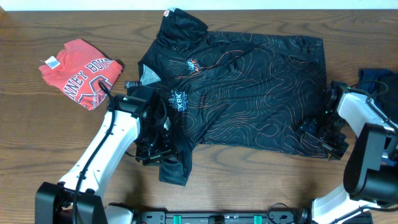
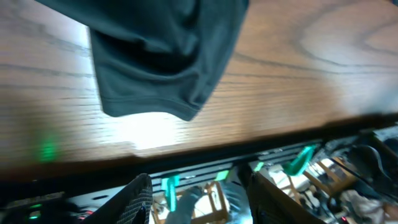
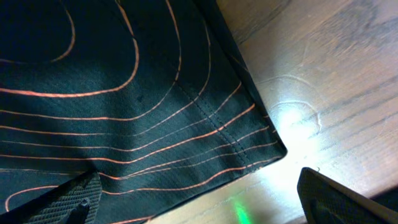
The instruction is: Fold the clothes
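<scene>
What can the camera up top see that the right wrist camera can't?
Only the overhead view shows the red T-shirt with white lettering, the dark navy cloth at the right edge, and the left pincer. Only the right wrist view shows the stitching on a hem corner up close, near the open right pincer. Both show the black T-shirt with thin orange lines and the brown wooden table.

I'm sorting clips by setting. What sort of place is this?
Probably a robotics lab bench: a black T-shirt spread on a wooden table, a left arm and right arm based at its near edge, and cluttered wiring and parts beyond that edge.
</scene>
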You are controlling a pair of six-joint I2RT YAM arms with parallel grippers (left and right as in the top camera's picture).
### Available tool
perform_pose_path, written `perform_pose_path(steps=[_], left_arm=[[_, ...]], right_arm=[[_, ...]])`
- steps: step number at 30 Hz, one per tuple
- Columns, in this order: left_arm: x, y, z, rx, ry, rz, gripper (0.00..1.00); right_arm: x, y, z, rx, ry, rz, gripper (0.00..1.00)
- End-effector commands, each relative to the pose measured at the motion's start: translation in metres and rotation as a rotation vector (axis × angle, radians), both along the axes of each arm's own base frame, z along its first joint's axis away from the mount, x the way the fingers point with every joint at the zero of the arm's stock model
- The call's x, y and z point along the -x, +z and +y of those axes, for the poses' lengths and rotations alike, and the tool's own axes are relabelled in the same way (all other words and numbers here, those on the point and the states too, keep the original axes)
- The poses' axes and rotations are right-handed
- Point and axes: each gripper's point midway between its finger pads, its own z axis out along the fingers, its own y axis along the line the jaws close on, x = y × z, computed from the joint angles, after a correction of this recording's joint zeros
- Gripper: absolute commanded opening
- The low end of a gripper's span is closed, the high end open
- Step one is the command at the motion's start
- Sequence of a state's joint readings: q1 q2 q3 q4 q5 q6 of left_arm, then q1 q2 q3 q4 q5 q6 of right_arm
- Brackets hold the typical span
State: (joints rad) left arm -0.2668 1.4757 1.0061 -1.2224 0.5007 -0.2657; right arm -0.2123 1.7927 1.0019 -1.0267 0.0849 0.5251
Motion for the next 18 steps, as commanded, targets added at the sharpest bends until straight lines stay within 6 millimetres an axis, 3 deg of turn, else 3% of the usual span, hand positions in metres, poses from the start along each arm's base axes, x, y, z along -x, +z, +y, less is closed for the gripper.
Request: perform_pose_path(steps=[1, 8, 13, 18], left_arm=[[-0.004, -0.005, 0.012, -0.074, -0.016, -0.034, 0.51], [-0.009, -0.007, 0.013, -0.088, -0.009, -0.056, 0.52], [-0.012, -0.007, 0.012, -0.085, -0.008, -0.068, 0.52], [-0.014, -0.008, 0.012, -0.086, -0.009, -0.076, 0.52]], right_arm=[[0.01, -0.014, -0.004, 0.034, -0.052, 0.001, 0.99], [0.024, -0.034, -0.001, 0.047, -0.096, -0.01, 0.93], [0.036, -0.031, -0.006, 0.076, -0.156, 0.032, 0.99], [0.03, -0.021, -0.016, 0.083, -0.207, -0.031, 0.99]])
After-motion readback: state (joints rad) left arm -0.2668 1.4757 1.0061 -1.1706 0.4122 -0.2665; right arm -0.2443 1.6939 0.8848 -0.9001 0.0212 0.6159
